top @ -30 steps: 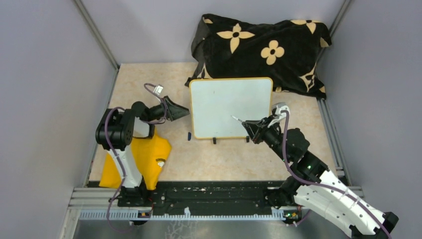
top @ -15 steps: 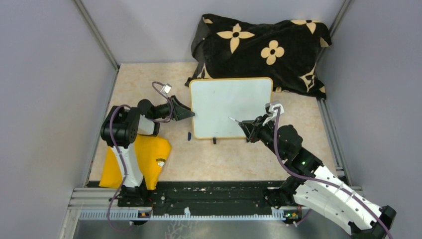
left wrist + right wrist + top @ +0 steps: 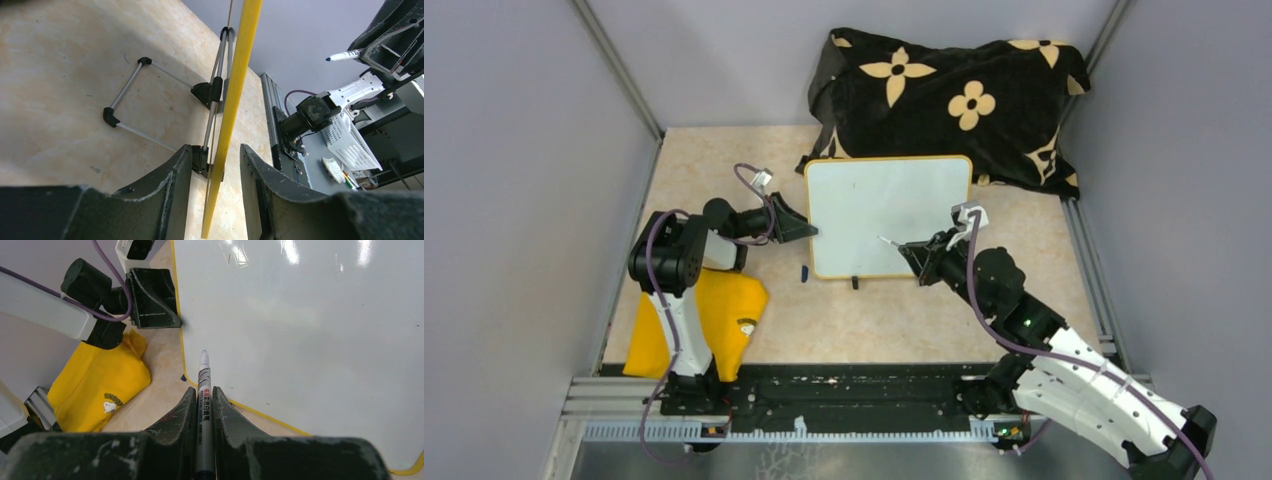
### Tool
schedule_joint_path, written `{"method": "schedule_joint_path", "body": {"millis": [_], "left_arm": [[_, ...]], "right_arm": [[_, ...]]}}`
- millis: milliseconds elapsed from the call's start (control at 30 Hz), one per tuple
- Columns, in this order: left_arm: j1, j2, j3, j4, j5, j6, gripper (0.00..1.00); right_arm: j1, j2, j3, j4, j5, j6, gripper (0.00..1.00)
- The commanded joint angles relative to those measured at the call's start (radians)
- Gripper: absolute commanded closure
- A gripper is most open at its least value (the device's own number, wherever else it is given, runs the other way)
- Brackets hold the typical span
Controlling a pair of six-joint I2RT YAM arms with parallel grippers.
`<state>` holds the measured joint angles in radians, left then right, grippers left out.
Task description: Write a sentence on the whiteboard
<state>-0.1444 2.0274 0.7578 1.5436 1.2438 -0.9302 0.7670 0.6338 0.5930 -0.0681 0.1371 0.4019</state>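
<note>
1. White with a yellow rim, the whiteboard (image 3: 879,200) stands on the tabletop (image 3: 714,165) before a black flowered cloth (image 3: 944,110).
2. We see the left pincer (image 3: 216,152) spread astride its left rim, apparently not touching.
3. We see the right pincer (image 3: 204,390) clenched on a marker (image 3: 204,367), its tip well clear of the board's face.
</note>
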Motion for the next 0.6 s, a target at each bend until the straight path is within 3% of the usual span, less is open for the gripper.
{"method": "schedule_joint_path", "body": {"millis": [0, 567], "left_arm": [[-0.012, 0.012, 0.02, 0.248, 0.048, 0.021, 0.55], [-0.024, 0.027, 0.019, 0.248, 0.047, 0.032, 0.72]], "right_arm": [[-0.006, 0.009, 0.036, 0.061, -0.016, 0.017, 1.0], [-0.005, 0.054, 0.044, 0.106, -0.038, 0.027, 1.0]]}}
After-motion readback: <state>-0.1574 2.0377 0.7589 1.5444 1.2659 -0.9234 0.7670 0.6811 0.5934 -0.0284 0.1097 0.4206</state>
